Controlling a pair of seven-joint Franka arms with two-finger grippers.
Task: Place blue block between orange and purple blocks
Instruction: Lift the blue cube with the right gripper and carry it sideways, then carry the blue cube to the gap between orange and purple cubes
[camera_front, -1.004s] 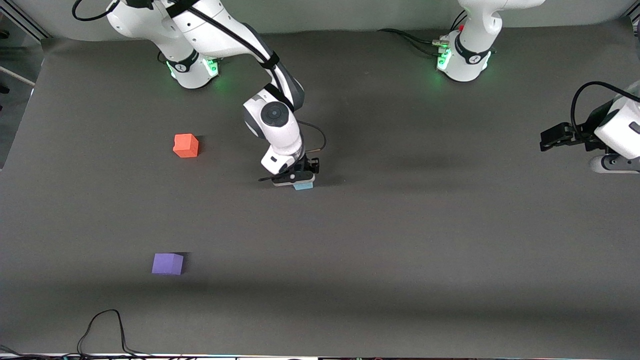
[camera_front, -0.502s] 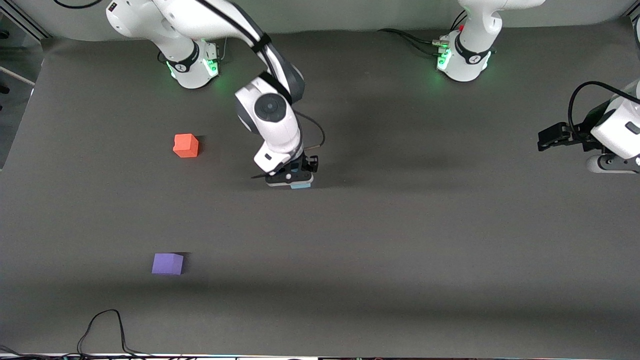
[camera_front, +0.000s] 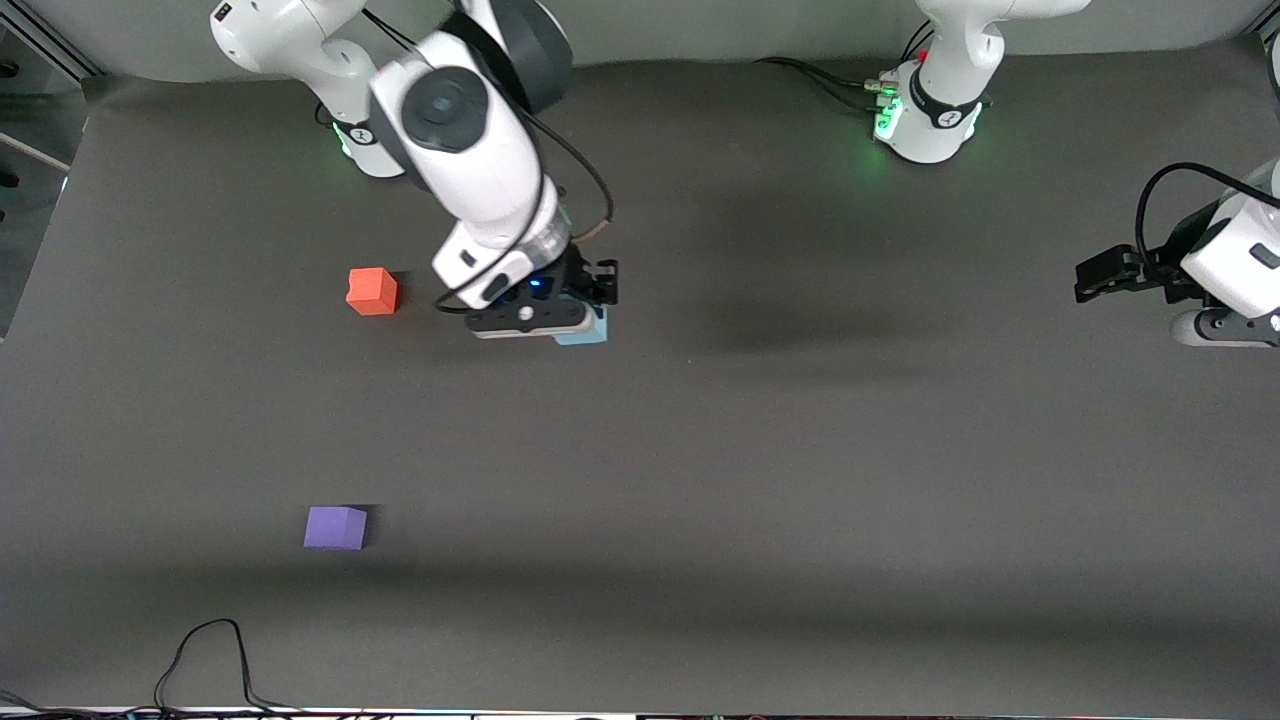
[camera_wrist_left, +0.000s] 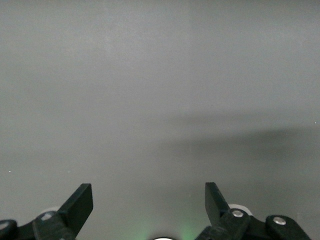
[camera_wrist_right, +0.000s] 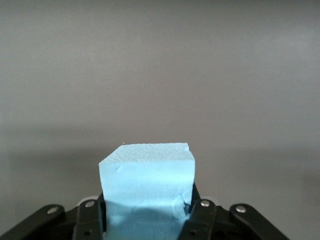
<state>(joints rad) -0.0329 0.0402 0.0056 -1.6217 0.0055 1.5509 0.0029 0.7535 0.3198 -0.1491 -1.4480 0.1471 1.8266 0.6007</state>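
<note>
Right end effector (camera_front: 583, 318) grips blue block (camera_wrist_right: 146, 192) above table (camera_front: 800, 450).

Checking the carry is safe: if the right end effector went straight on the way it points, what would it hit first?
Probably only bare table; beyond the held blue block, nothing else shows.

No text, label, brand, number or sign can be read in any of the views. The arm bases carry small dark marks, too small to make out.
</note>
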